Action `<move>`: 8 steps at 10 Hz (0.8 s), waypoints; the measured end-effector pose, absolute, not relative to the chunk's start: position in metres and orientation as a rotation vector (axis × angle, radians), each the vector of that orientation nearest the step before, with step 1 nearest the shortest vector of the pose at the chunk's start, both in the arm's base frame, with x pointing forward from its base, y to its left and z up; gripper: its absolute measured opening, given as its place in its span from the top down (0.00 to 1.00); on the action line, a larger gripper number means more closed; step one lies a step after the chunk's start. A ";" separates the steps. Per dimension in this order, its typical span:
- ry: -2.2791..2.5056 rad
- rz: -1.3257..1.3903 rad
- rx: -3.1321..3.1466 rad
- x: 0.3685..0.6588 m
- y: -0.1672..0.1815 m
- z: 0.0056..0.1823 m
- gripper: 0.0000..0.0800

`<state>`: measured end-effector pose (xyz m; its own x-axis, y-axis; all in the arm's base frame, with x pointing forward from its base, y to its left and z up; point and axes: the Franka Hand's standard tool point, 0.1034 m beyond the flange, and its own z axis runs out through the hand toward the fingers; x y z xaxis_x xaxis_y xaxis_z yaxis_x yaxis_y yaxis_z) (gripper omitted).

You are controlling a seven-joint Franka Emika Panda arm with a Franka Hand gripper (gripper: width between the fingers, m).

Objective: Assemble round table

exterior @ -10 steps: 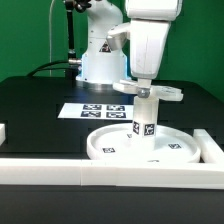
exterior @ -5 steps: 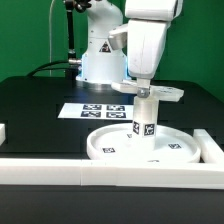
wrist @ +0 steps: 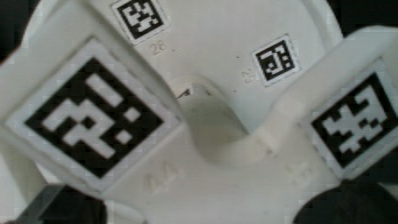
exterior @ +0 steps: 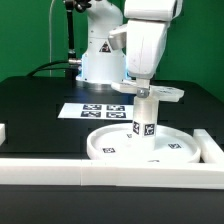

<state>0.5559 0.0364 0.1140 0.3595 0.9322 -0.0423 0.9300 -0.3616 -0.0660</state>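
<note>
Bench point(exterior: 35, 105): black surface, items listed across the exterior view from its left.

1. Rail stub point(exterior: 3, 131): white, at the bench's left edge.
2. Front rail point(exterior: 100, 172): long, white, straight, running along the near edge.
3. Marker board point(exterior: 95, 110): thin, white and flat, with two rows of square tags. It lies in front of the robot base point(exterior: 100, 60), apart from the furniture parts.
4. Round disc point(exterior: 178, 152): large, white and rimmed. It lies flat just behind the front rail, right of centre, with small tags on its inner face.
5. Leg point(exterior: 147, 121): short thick white cylinder with a tag on its side. It stands upright on the middle of the disc.
6. Cross-shaped piece point(exterior: 166, 94): flat and white. It sits level on top of the leg, one limb pointing to the exterior view's right.
   - In the wrist view its limbs fill the picture with large tags, and the disc's small tags show beyond them.
7. Arm point(exterior: 148, 35): white, directly above the leg. The jaws reach down to the cross-shaped piece at the leg's top. I cannot tell whether they are clamped on it or merely flank it.
8. Right rail point(exterior: 212, 148): white, just beside the disc's right rim.
</note>
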 end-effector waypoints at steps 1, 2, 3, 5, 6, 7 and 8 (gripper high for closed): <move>-1.645 0.103 -2.649 0.557 0.038 0.117 0.19; -1.564 0.088 -2.708 0.559 0.042 0.119 0.19; -1.513 0.090 -2.737 0.558 0.043 0.118 0.19; -1.517 0.097 -2.730 0.555 0.040 0.114 0.19; -1.528 0.098 -2.723 0.554 0.038 0.113 0.19; -1.557 0.090 -2.709 0.553 0.037 0.111 0.19; -1.588 0.090 -2.690 0.552 0.036 0.110 0.19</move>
